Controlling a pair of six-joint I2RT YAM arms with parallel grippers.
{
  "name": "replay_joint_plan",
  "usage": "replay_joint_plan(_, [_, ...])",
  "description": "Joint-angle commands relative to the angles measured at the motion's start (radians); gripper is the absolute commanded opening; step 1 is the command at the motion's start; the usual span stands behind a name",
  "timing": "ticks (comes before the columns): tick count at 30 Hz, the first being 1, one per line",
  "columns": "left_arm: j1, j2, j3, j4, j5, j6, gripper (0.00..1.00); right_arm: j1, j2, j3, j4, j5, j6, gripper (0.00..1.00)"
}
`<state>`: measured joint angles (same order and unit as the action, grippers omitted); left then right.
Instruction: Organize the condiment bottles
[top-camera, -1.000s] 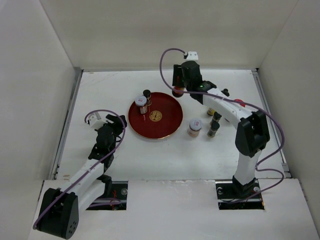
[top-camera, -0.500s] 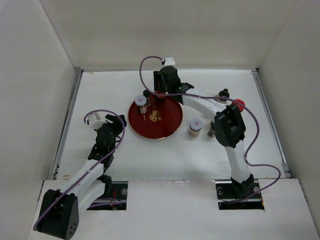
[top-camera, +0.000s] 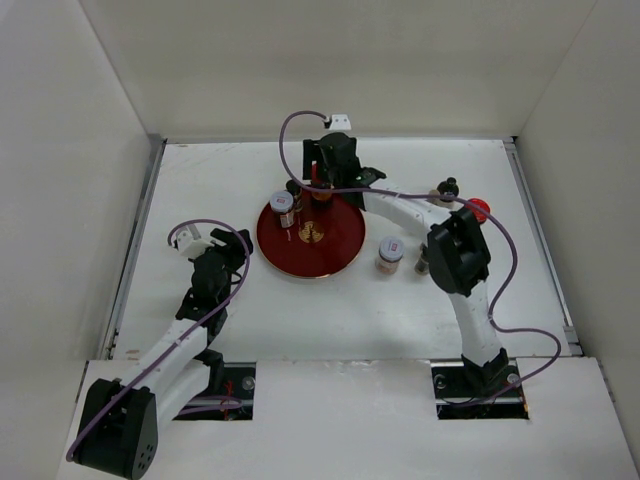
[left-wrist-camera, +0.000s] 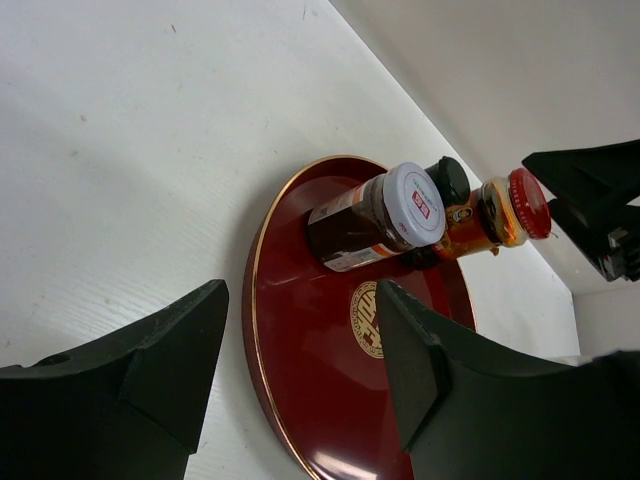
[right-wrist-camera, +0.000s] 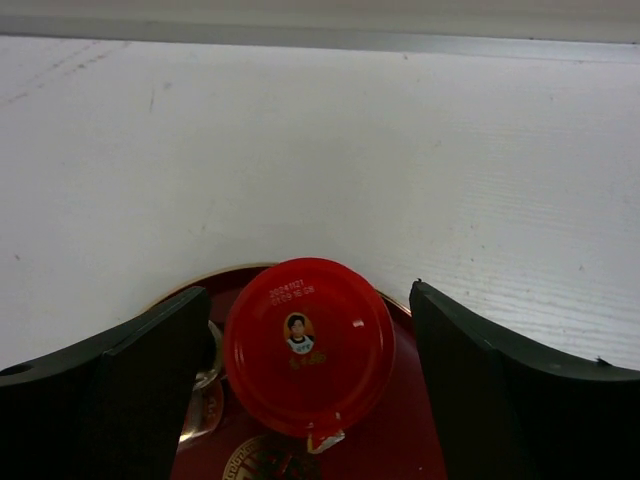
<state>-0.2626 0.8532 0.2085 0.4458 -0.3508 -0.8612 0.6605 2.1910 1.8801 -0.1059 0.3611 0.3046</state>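
Note:
The round red tray (top-camera: 332, 252) carries three condiment bottles at its far edge: a white-lidded jar (top-camera: 281, 203), a black-capped bottle (top-camera: 294, 187) and a red-lidded jar (top-camera: 320, 191). My right gripper (top-camera: 322, 178) hangs over the red-lidded jar (right-wrist-camera: 308, 345). Its fingers stand open on either side of the lid, with a gap on the right. My left gripper (top-camera: 226, 256) is open at the tray's left rim (left-wrist-camera: 262, 330), holding nothing. It looks across at the white-lidded jar (left-wrist-camera: 375, 215) and the red-lidded jar (left-wrist-camera: 500, 210).
Right of the tray stand more bottles on the table: a white-lidded jar (top-camera: 389, 252), a dark slim bottle (top-camera: 424, 263), a black-capped one (top-camera: 447, 186) and a red lid (top-camera: 480, 209) partly behind the right arm. White walls close in the table.
My right arm swung left from beyond the tray's right side, carrying the red-lidded jar onto the tray's far edge. Its jaws then widened off the lid. The left arm stayed still.

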Motion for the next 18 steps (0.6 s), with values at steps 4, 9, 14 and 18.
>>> replay_joint_plan(4, [0.006, -0.019, -0.015, 0.044, 0.009, -0.007, 0.58, 0.014, -0.200, -0.088, 0.135, -0.002, 0.037, 0.90])
replay_joint_plan(9, [0.007, -0.016, -0.017, 0.044, 0.009, -0.007, 0.58, 0.014, -0.388, -0.274, 0.184, 0.009, 0.037, 0.83])
replay_joint_plan(14, [-0.002, -0.019, -0.017, 0.044, 0.003, -0.007, 0.58, 0.001, -0.653, -0.603, 0.222, 0.070, 0.051, 0.37])
replay_joint_plan(18, [-0.008, -0.019, -0.012, 0.048, 0.006, -0.010, 0.58, -0.003, -0.822, -0.840, 0.161, 0.134, 0.093, 0.31])
